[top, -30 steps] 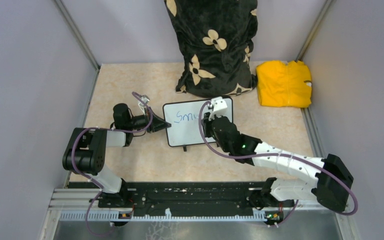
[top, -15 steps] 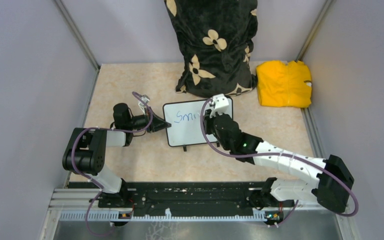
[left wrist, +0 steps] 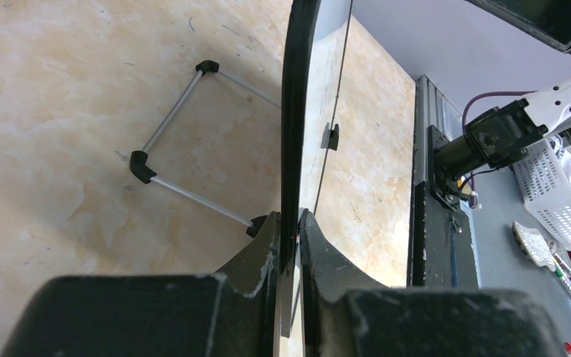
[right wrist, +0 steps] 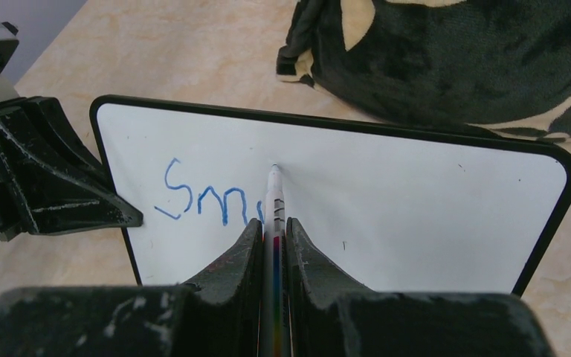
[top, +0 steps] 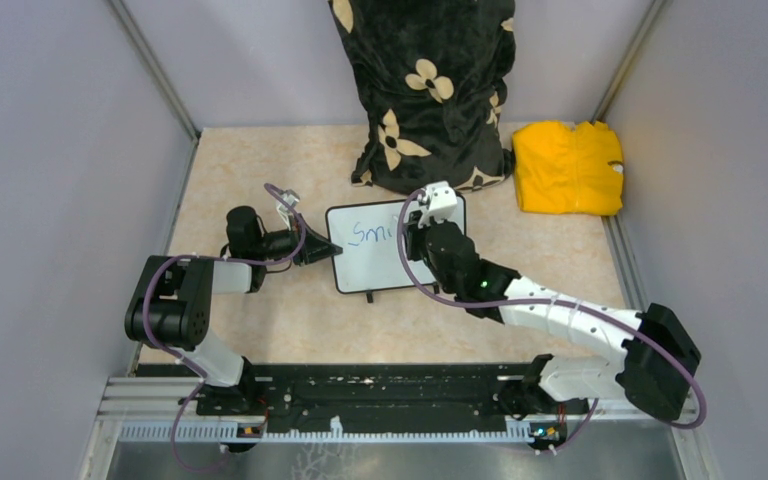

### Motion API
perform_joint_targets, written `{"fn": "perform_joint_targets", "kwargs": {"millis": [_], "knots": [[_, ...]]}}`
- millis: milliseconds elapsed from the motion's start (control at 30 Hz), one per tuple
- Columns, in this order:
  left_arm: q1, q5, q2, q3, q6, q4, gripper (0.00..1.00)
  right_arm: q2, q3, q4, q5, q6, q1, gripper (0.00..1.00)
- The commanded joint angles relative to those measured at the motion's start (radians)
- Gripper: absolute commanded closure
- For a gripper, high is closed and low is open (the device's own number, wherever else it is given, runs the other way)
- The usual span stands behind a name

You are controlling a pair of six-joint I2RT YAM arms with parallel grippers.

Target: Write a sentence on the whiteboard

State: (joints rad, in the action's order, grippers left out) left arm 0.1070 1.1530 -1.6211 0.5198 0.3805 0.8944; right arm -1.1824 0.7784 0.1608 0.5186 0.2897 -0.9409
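The whiteboard [top: 372,262] lies mid-table, white with a thin dark frame; it also shows in the right wrist view [right wrist: 416,216] and edge-on in the left wrist view [left wrist: 291,111]. Blue marker text reading "Smi" [right wrist: 208,201] runs along its upper left; only these letters show. My left gripper [top: 322,250] is shut on the board's left edge [left wrist: 290,238]. My right gripper [top: 412,232] is shut on a white marker [right wrist: 273,201], whose tip [right wrist: 274,168] meets the board just right of the letters.
A black floral cushion [top: 430,90] stands behind the board. A yellow cloth [top: 568,168] lies at the back right. Grey walls enclose the table on three sides. A wire stand [left wrist: 186,126] sits on the table under the board's back.
My right gripper has moved slightly up the board with the marker, and the blue text has grown by a stroke. My left gripper has not moved.
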Motion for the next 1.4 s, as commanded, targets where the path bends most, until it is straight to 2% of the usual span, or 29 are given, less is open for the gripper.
{"fn": "perform_joint_targets", "kwargs": {"millis": [0, 1367], "knots": [[0.010, -0.022, -0.001, 0.010, -0.040, -0.023, 1.00, -0.020, 0.067, 0.067, 0.006, 0.008, 0.016, 1.00], [0.010, -0.022, 0.001, 0.013, -0.046, -0.031, 1.00, 0.041, -0.084, -0.058, -0.057, 0.072, 0.024, 1.00]]}}
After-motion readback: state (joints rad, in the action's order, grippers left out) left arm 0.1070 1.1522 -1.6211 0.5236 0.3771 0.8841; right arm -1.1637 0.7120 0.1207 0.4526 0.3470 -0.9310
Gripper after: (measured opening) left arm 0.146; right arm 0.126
